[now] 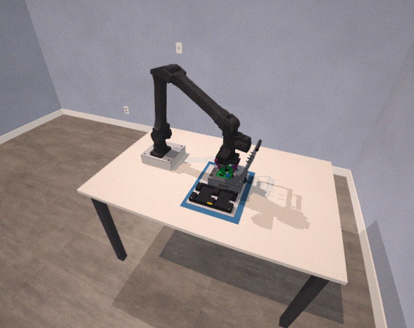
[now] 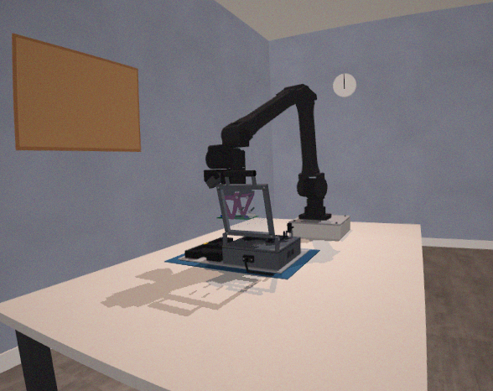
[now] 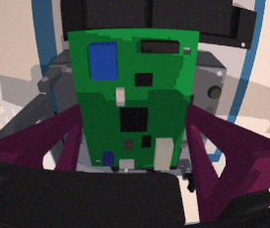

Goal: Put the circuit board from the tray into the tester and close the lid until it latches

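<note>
My gripper [image 1: 227, 167] [image 2: 237, 216] [image 3: 133, 112] is shut on the green circuit board [image 1: 220, 174] [image 2: 251, 217] [image 3: 156, 100], magenta fingers at its long edges. The board is level, face up, in the air above the tester [image 1: 224, 184] [image 2: 255, 255] [image 3: 209, 73]. Its white connector [image 3: 164, 153] is at the lower end in the wrist view, the end nearer the hook [image 2: 289, 229] [image 3: 190, 182]. The lid [image 2: 242, 185] [image 3: 20, 117] [image 1: 258, 145] stands open, its handle up. The board hides the pins and posts in the wrist view.
The black tray [image 1: 221, 203] [image 2: 203, 252] [image 3: 116, 14] stands beside the tester, both pockets empty. Both stand inside a blue border [image 1: 214, 217] [image 2: 288, 275]. The raised lid stands close to the wrist on the hinge side. The robot's base [image 1: 156, 162] is farther back.
</note>
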You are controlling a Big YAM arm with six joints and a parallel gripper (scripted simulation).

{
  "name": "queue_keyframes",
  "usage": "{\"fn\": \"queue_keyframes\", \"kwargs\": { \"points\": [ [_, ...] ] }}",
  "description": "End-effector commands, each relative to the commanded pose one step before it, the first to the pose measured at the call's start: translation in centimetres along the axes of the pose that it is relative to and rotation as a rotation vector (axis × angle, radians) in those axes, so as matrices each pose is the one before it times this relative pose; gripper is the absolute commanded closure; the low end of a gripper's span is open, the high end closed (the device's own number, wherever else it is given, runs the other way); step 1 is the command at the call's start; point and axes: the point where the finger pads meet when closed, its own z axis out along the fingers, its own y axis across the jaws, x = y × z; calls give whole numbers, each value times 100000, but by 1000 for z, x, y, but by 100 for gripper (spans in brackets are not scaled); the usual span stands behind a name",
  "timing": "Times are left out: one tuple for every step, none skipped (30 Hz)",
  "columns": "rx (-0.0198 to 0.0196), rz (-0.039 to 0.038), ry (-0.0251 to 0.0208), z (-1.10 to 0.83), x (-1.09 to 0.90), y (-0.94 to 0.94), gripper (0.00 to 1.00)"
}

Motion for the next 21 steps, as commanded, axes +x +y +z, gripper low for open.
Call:
{"fn": "queue_keyframes", "kwargs": {
  "points": [
    [-3488, 1499, -871, -783, 945, 533, 28],
    [363, 3, 108, 134, 352, -103, 28],
    [152, 2, 59, 37, 347, -88, 28],
    [-91, 0, 7, -74, 340, -71, 28],
    [-161, 0, -5, -106, 335, -65, 28],
    [-136, 0, 1, -94, 331, -66, 28],
    [-115, 0, 7, -84, 326, -67, 28],
    [-97, 0, 11, -76, 321, -66, 28],
    [-82, 0, 14, -68, 315, -66, 28],
    [-69, 0, 17, -62, 308, -66, 28],
    [-58, 0, 19, -56, 301, -64, 28],
    [-48, 1, 20, -52, 294, -64, 28],
    [-40, 1, 21, -47, 286, -62, 28],
    [-33, 1, 22, -44, 277, -61, 28],
    [-28, 1, 22, -40, 268, -60, 28],
    [0, 0, 0, 0, 0, 0, 28],
    [0, 0, 0, 0, 0, 0, 28],
    [477, 3, 85, 179, 262, -88, 28],
    [424, 3, 73, 156, 252, -84, 28],
    [297, 2, 53, 102, 241, -72, 28],
    [104, 1, 28, 20, 230, -59, 28]
  ]
}}
